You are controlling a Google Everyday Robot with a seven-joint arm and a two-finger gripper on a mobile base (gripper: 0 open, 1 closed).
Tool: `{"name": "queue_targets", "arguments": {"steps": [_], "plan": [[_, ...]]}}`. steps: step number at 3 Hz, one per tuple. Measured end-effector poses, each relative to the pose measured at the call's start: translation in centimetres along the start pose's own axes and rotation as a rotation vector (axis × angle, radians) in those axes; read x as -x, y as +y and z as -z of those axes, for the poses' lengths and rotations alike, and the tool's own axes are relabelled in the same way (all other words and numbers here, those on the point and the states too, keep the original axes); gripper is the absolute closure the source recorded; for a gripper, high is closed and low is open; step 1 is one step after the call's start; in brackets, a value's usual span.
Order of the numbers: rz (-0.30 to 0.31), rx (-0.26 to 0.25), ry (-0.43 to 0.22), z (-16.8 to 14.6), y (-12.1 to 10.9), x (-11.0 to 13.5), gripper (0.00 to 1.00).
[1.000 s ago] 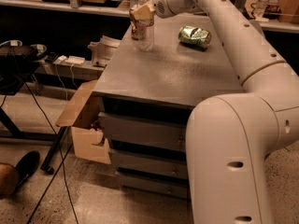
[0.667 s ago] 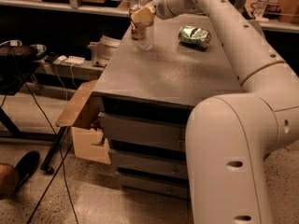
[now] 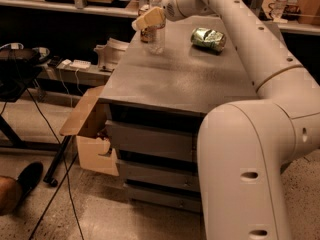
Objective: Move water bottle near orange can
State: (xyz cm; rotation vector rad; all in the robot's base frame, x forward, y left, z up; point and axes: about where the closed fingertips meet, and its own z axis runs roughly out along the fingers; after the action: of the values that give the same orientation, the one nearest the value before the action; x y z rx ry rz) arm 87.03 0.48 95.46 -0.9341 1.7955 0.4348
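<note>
The water bottle [image 3: 157,34], clear with a white cap, stands upright at the far left of the grey table top [image 3: 185,79]. The orange can [image 3: 145,34] stands right beside it on its left, partly hidden by my gripper. My gripper [image 3: 148,19], tan-coloured at the end of the white arm, reaches in from the right. It sits at the height of the bottle's upper half, in front of the bottle and the can. Whether it still touches the bottle does not show.
A crushed green shiny can [image 3: 208,38] lies on the table to the right of the bottle. An open cardboard box [image 3: 90,134] sits on the floor at the table's left side. Cables and a dark stand [image 3: 20,79] are further left. Shelves run along the back.
My gripper has opened wider. The bottle stays upright beside the orange can, at most a touch further right.
</note>
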Motion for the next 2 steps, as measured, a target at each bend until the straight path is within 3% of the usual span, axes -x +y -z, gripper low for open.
{"name": "queue_targets", "arguments": {"steps": [1, 2], "plan": [[0.031, 0.012, 0.002, 0.3, -0.3, -0.2, 0.0], [0.067, 0.005, -0.034, 2.7, -2.2, 0.0, 0.0]]}}
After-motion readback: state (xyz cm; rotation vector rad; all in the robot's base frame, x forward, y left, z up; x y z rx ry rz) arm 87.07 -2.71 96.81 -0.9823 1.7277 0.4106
